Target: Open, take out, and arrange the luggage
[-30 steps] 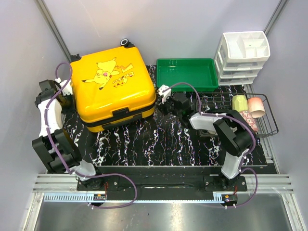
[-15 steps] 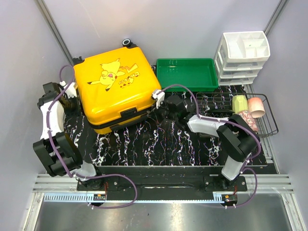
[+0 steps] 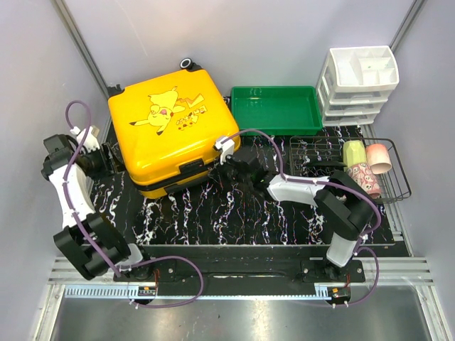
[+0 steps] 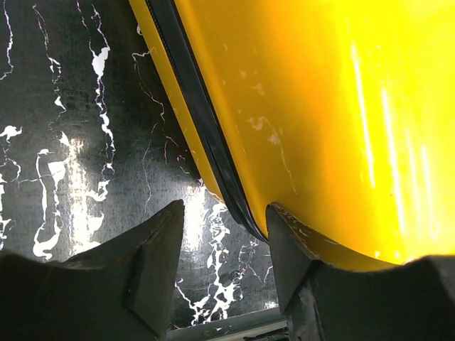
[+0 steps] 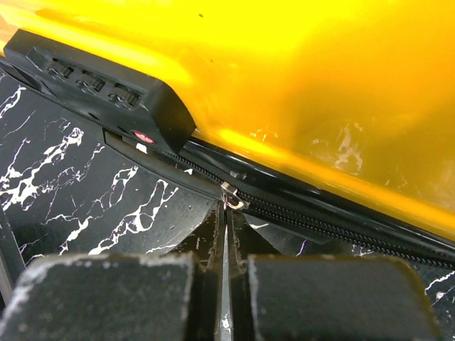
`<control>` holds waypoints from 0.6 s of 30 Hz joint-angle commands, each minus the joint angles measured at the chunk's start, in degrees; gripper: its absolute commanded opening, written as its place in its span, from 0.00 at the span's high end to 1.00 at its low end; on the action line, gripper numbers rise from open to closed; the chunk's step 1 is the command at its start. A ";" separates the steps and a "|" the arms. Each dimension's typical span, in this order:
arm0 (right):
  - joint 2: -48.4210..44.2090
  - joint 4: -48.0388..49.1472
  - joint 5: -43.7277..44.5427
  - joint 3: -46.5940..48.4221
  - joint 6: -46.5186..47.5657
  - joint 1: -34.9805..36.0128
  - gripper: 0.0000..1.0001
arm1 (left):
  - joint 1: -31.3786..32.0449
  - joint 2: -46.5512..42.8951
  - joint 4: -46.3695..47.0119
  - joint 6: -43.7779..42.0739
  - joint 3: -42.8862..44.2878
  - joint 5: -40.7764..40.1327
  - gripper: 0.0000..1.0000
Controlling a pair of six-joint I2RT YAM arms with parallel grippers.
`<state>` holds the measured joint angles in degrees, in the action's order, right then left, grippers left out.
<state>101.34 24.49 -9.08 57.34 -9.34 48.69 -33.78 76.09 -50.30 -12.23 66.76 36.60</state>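
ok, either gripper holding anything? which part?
The right gripper appears shut on the zipper pull of the luggage, on its front seam. The left gripper is open beside it, holding nothing.

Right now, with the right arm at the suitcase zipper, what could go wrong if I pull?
The right jaws are nearly shut with the zipper pull only at their tips; a tug may slip off.
The pull sits close to the lock; if latched, pulling may drag the whole suitcase.
The left jaws are open at the suitcase's edge, gripping nothing, so they may not brace it.
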 commanded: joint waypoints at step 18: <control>-3.34 -0.23 -3.21 -1.53 6.79 -1.66 1.00 | 8.29 31.11 9.76 22.56 53.03 -16.97 0.05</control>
<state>100.77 24.32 -9.63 56.58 -3.88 47.55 -28.36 101.51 -47.88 -2.83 115.96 32.91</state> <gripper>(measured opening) 0.009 0.941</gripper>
